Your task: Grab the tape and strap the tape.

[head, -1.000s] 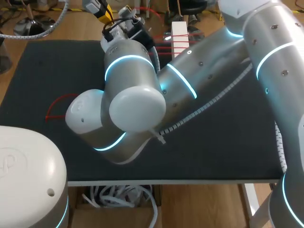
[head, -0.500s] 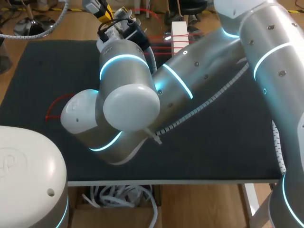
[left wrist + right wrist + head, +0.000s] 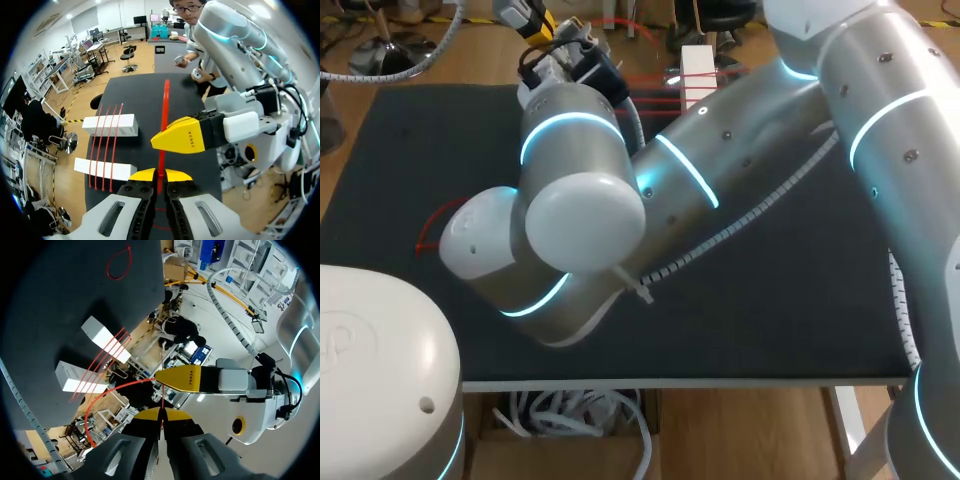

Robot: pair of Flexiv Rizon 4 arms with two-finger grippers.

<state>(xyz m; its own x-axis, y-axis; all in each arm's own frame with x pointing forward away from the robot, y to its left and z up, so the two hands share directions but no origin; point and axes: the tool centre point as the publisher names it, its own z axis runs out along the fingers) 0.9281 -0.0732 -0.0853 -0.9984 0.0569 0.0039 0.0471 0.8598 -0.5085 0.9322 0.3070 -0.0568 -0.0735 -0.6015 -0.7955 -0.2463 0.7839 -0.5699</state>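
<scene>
The left end effector (image 3: 160, 176) had its yellow tips pressed together on a thin red tape (image 3: 163, 112). The tape ran straight ahead from them above the dark desk (image 3: 140, 95). The right end effector (image 3: 161, 415) likewise pinched the tape between its closed tips, and a red length curved away beside it. Each wrist view showed the other arm's yellow finger just ahead of its own tips, close beside the tape. One white rectangular block (image 3: 111, 125) and a second white block (image 3: 102, 170) sat apart by the desk's edge, with several red strands (image 3: 106, 150) stretched across both. In the head view, a red loop (image 3: 432, 220) lay flat on the desk beside the right arm (image 3: 720, 170).
</scene>
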